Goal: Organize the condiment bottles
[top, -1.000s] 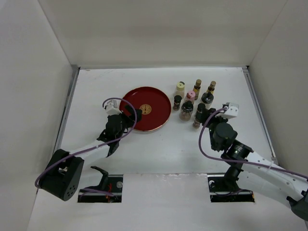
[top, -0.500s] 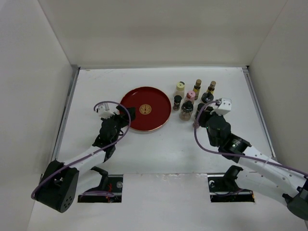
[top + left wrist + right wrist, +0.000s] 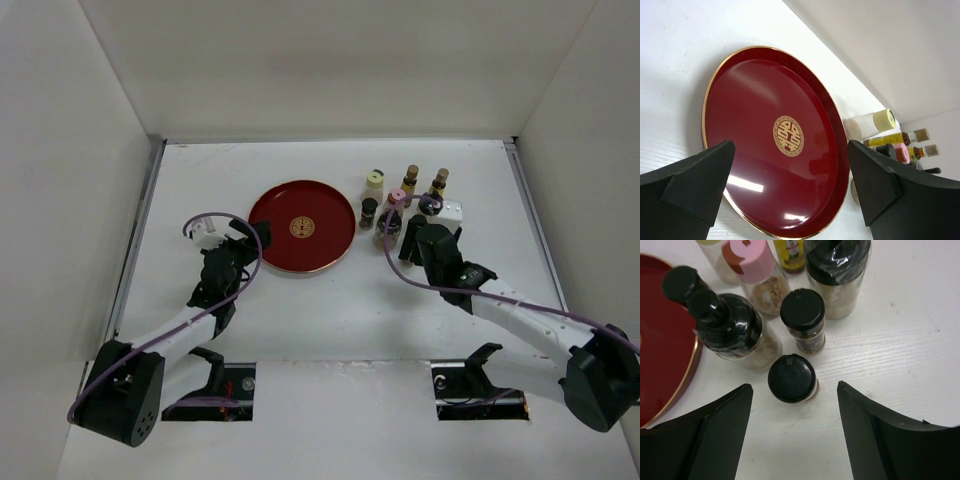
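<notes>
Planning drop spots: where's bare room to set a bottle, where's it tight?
Free: all of the red tray; bare table between tray and near edge. Tight: condiment bottles packed right of it, right gripper open over them.

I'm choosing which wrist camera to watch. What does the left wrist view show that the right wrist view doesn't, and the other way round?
Only the left wrist view: the gold emblem on the red tray, and two bottles' gold caps. Only the right wrist view: two small black-lidded jars in full, close from above. Both: the tray's rim and the pink-capped jar.
</notes>
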